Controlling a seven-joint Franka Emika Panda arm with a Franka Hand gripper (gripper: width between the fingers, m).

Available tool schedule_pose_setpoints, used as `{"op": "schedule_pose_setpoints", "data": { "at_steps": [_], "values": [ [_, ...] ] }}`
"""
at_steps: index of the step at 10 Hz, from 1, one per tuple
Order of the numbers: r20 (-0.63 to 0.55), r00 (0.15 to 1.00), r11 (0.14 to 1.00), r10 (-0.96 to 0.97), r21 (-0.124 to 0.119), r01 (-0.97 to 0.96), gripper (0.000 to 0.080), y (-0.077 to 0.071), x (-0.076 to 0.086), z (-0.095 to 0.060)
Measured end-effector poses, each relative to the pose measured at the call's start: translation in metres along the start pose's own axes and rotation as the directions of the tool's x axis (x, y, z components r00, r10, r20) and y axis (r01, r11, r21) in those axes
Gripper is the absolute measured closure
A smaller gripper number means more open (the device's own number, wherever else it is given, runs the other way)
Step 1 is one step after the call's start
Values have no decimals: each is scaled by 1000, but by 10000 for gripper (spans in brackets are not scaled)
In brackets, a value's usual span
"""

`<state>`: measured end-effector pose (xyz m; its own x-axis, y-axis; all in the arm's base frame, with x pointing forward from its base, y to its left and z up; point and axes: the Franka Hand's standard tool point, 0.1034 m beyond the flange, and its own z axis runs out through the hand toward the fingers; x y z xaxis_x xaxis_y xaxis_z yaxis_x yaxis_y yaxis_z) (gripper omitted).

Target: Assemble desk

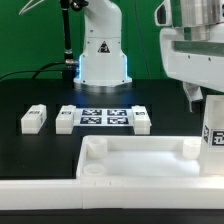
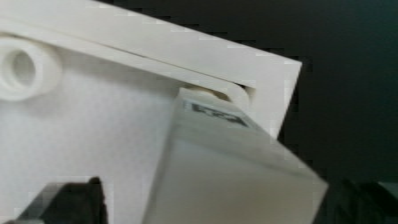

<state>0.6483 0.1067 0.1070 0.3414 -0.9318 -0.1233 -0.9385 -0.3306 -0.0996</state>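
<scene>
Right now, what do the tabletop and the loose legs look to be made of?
Tabletop: seemingly rigid white plastic, smooth and matte, with a moulded raised rim and round corner sockets. Loose legs: likely the same white plastic, blocky, bearing black-and-white tags. Too small to tell the surface texture.

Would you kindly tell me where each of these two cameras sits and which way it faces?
Exterior view: off the arm, low across the black table, facing the arm's base; it sees the tabletop, marker board, loose legs and the arm's hand.
Wrist view: on the wrist, looking down past dark fingertips at the tabletop's corner socket and a leg.
Shared: the tabletop and that leg.
</scene>
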Motion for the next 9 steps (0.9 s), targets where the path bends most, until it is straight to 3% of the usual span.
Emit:
{"op": "schedule_pose_setpoints", "data": {
  "at_steps": [2, 4, 7, 9],
  "values": [
    [-8, 939, 939, -345, -6, 345, 151, -4, -12, 0],
    [-6, 829, 828, -560, -25, 560, 151, -3, -21, 4],
    [-5, 749, 749, -663, -30, 662, 151, -2, -17, 4],
    [1, 615, 614, -789, -36, 788, 151, 1, -8, 4]
  ]
}}
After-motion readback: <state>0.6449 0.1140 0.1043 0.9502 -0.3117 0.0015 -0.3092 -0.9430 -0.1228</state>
